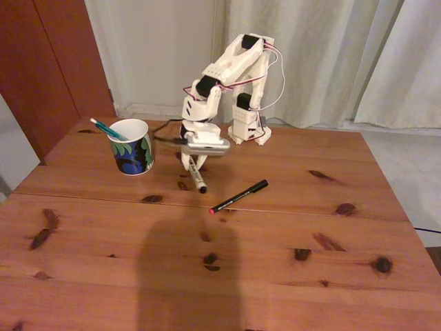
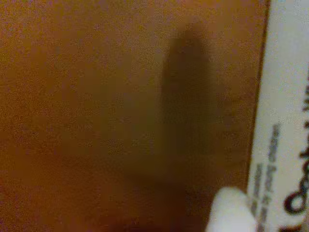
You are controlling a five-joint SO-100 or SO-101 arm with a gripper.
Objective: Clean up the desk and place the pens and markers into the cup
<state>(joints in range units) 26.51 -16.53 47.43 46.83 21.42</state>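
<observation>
Fixed view: your white arm (image 1: 231, 83) bends forward and down over the far half of the pine desk (image 1: 275, 276), its gripper (image 1: 191, 163) lowered onto the white-barrelled marker (image 1: 196, 177). The marker slants down toward the camera, its black end (image 1: 202, 187) at or just above the wood; whether it touches is not clear from here. The jaws appear closed around the marker's upper barrel. To the left of the gripper in this view stands the patterned cup (image 1: 132, 146), upright, with the teal-green pen (image 1: 105, 127) leaning out over its left rim. To the right of the marker, the thin black pen (image 1: 239, 196) lies flat on the desk, its red tip (image 1: 212, 211) pointing toward the camera, apart from both marker and cup. A broad dark shadow (image 1: 186, 276) falls across the near boards. Pale curtains (image 1: 344, 55) hang behind the arm.

Wrist view: you are looking at blurred brown wood (image 2: 87, 106) at very close range. The marker's white barrel (image 2: 282, 96) with dark print runs up the right edge, and a white fingertip (image 2: 231, 210) sits against it at the bottom. A soft dark shadow (image 2: 186, 96) lies on the wood beside it.
</observation>
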